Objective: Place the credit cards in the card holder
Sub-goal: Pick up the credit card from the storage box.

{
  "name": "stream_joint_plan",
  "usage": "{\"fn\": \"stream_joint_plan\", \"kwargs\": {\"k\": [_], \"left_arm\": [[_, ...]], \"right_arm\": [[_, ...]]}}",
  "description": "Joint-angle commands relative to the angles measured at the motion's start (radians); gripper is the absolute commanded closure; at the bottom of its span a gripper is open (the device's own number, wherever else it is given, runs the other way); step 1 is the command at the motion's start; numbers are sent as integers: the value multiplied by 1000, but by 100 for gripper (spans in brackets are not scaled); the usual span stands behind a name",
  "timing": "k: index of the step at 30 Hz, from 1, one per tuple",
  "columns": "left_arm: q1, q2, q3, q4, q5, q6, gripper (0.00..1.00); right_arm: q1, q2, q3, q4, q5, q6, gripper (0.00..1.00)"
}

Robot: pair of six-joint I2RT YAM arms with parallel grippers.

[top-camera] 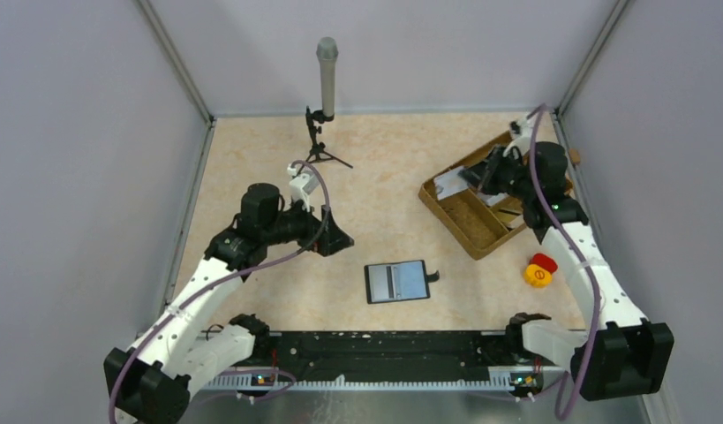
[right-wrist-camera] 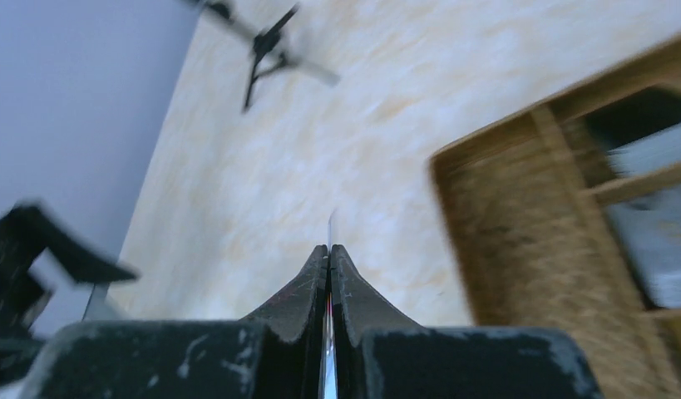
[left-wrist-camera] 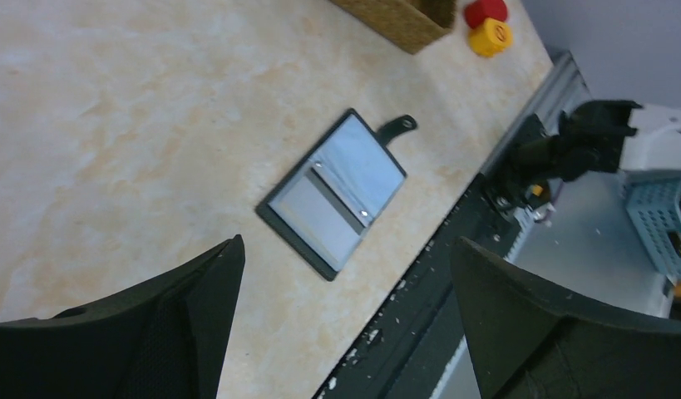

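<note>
The card holder (top-camera: 397, 281) lies open and flat near the table's front middle, with pale blue lining and its clasp tab (top-camera: 434, 276) to the right. It also shows in the left wrist view (left-wrist-camera: 337, 195). My left gripper (top-camera: 333, 237) is open and empty above the table, left of the card holder; in its own view (left-wrist-camera: 347, 245) the wallet lies between the spread fingers. My right gripper (top-camera: 475, 179) hovers over the brown woven tray and is shut (right-wrist-camera: 329, 248) on a thin credit card (right-wrist-camera: 331, 229), seen edge-on. More pale cards (right-wrist-camera: 653, 249) lie in the tray, blurred.
The brown woven divided tray (top-camera: 481, 221) stands at the back right, angled. A microphone on a small tripod (top-camera: 327, 75) stands at the back middle. A red and yellow stop button (top-camera: 539, 270) sits right of the card holder. A black rail (top-camera: 384, 344) runs along the front edge.
</note>
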Motion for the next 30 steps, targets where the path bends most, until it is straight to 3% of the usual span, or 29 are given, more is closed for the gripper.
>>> {"fn": "stream_joint_plan", "kwargs": {"k": [1, 4, 12, 15, 21, 24, 30], "left_arm": [[-80, 28, -12, 133, 213, -11, 5], [-142, 44, -12, 139, 228, -2, 4], [-234, 104, -5, 126, 271, 8, 4], [-249, 127, -3, 140, 365, 0, 19], [-260, 155, -4, 146, 430, -9, 62], [-262, 159, -7, 159, 449, -19, 66], [-284, 188, -13, 179, 502, -40, 62]], "right_arm": [[169, -15, -24, -92, -286, -87, 100], [311, -7, -38, -106, -371, -110, 100], [574, 46, -85, 87, -619, -70, 100], [621, 78, -68, 93, -638, -80, 100], [652, 102, -44, 105, -649, -91, 100], [652, 106, -37, 98, -648, -99, 100], [652, 110, -35, 90, -648, -112, 100]]}}
